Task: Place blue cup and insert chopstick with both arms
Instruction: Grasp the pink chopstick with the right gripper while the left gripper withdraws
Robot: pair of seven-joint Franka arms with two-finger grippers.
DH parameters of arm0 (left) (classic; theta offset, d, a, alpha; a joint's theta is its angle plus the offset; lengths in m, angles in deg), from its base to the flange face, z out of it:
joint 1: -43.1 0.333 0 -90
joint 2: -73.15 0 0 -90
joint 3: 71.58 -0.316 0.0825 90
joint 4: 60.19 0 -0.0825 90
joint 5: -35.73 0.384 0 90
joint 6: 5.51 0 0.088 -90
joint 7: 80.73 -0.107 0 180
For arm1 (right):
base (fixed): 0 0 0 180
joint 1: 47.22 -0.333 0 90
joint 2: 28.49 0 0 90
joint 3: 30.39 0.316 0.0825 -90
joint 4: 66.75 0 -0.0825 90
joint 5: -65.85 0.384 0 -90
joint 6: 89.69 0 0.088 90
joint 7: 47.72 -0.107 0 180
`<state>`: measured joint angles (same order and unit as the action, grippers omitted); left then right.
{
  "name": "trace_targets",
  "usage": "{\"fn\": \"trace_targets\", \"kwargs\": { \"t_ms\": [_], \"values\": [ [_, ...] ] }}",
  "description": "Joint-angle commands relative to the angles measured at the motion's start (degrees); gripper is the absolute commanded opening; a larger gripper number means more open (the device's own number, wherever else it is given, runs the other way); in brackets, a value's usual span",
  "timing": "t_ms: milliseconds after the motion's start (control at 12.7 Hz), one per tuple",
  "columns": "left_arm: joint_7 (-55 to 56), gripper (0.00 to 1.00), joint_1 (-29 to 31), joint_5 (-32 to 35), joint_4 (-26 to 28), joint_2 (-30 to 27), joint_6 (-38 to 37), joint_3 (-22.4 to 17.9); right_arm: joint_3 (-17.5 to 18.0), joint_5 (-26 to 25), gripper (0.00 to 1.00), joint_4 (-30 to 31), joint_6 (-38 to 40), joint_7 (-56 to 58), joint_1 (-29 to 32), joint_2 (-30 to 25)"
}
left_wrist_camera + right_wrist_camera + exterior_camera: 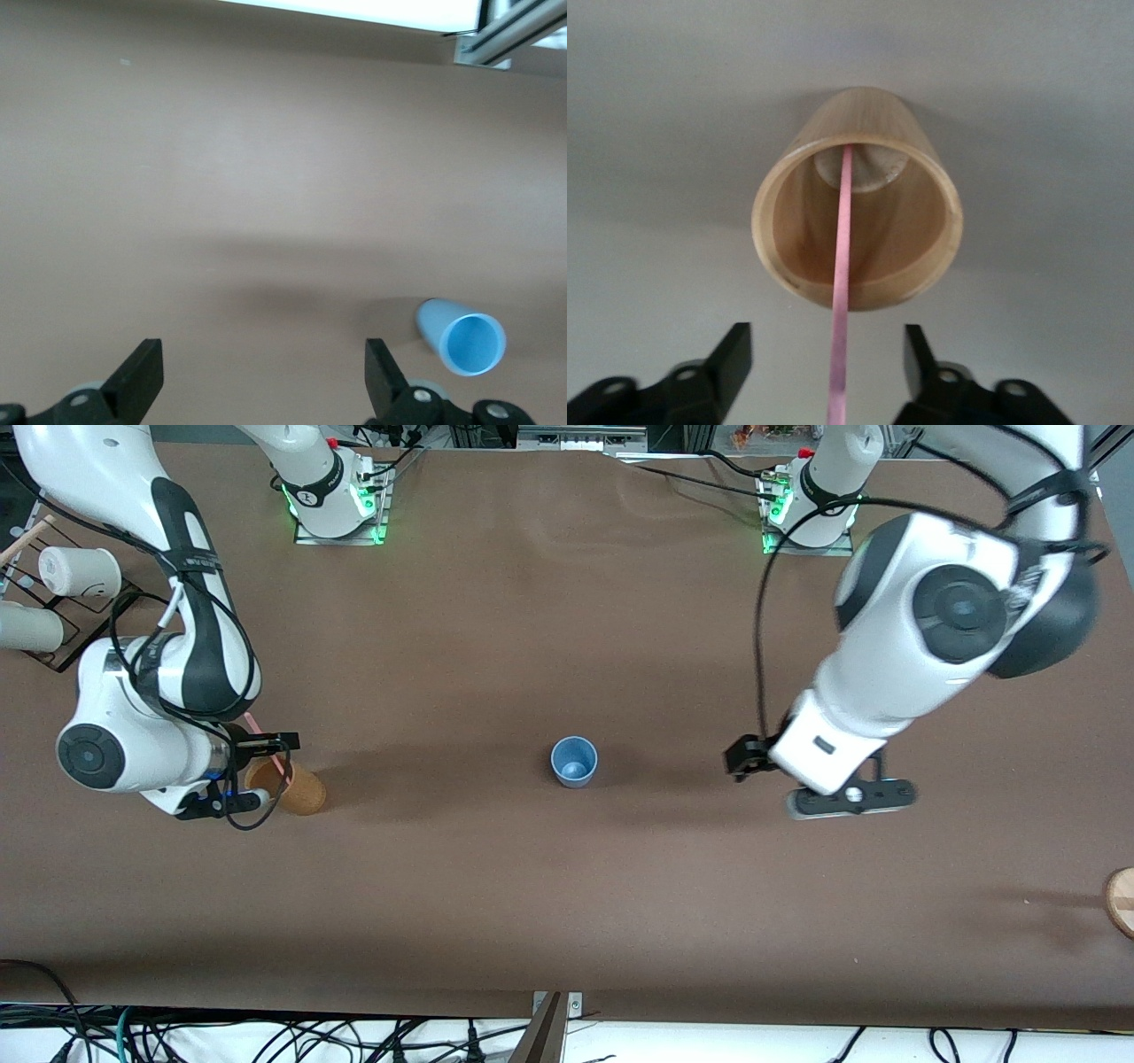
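Observation:
The blue cup (574, 761) stands upright on the brown table (567, 903) near its middle, with nothing in it; it also shows in the left wrist view (462, 338). My left gripper (849, 798) (264, 363) is open and empty, over bare table beside the cup toward the left arm's end. The pale pink chopstick (843, 266) stands in a tan-brown cup (297, 786) (857, 232) toward the right arm's end. My right gripper (266, 772) (828, 354) is open just above that cup, with the chopstick's upper part between the fingers and touching neither.
A black rack (62, 633) with white cups (80, 571) stands at the right arm's end, farther from the front camera. A round wooden thing (1121, 899) lies at the table's edge at the left arm's end. Green-lit arm bases (335, 500) stand along the top.

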<state>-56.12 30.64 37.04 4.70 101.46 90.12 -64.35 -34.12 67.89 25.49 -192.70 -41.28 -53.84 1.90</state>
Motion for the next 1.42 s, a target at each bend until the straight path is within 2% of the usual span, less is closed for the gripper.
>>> {"fn": "trace_targets", "kwargs": {
  "t_ms": [0,237,395,474,711,947,1105,1342],
  "values": [
    [-7.28,1.00,5.84,-0.78,4.11,-6.15,-3.42,0.51,-0.31,0.77,0.63,0.13,1.75,1.81,-0.14,-1.91],
    [-16.23,1.00,11.91,-0.87,10.76,-12.64,-4.66,0.51,-0.40,0.68,0.27,0.04,1.31,1.91,0.12,-1.56],
    [-20.81,1.00,17.00,-0.87,14.91,-16.69,-5.71,1.30,-0.31,0.51,0.11,-0.13,1.49,1.91,-0.05,-1.74],
    [-24.58,1.00,19.03,-0.87,15.09,-17.58,-6.94,1.56,-0.31,0.42,0.07,-0.13,1.66,1.91,-0.05,-1.74],
    [-26.90,1.00,22.38,-1.04,19.03,-21.09,-7.57,1.57,-0.31,0.33,0.02,-1.53,2.45,2.08,-0.14,-2.35],
    [-26.29,1.00,22.21,-1.48,21.59,-23.30,-7.48,1.57,-0.31,0.42,0.02,-10.47,12.53,1.38,-0.93,-2.00],
    [-25.58,1.00,22.21,-4.28,24.66,-25.48,-7.30,1.57,-0.14,0.68,0.02,-15.49,19.29,1.21,-1.28,-2.26],
    [-23.03,1.00,21.08,-4.21,26.00,-26.55,-7.30,1.48,0.30,0.68,0.02,-24.28,29.67,-4.57,-5.40,-2.35]
  ]
}}
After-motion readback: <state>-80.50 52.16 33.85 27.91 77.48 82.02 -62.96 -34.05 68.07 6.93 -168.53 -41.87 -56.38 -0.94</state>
